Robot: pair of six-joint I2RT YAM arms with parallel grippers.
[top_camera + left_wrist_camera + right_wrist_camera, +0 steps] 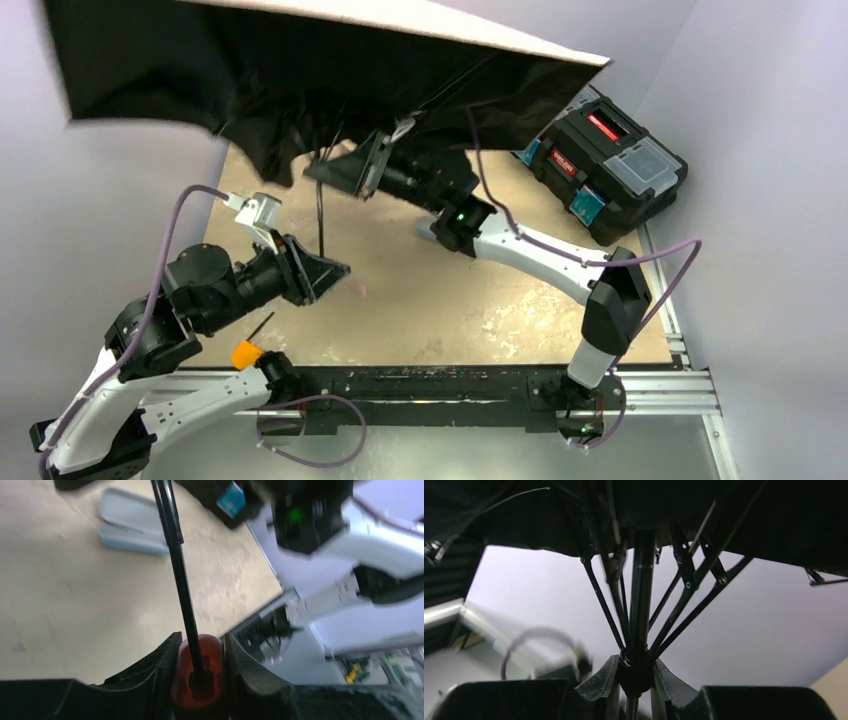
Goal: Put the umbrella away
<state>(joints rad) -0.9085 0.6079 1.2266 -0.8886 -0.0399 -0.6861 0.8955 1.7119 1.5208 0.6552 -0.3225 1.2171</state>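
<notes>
The umbrella stands open, its pale canopy with black lining (300, 60) spread over the back of the table. Its thin black shaft (320, 215) runs down to my left gripper (335, 270). In the left wrist view, that gripper (200, 652) is shut on the reddish-pink handle (200, 667), with the shaft (177, 555) rising out of it. My right gripper (345, 172) sits higher, under the canopy. In the right wrist view, it (636, 672) is shut on the black runner (636, 667) where the ribs (684, 595) meet around the shaft (642, 590).
A black toolbox (612, 165) sits at the back right of the tan table (450, 300). An orange-handled tool (248, 352) lies by the left arm's base. A grey oval case (131, 527) lies open on the table beyond the shaft.
</notes>
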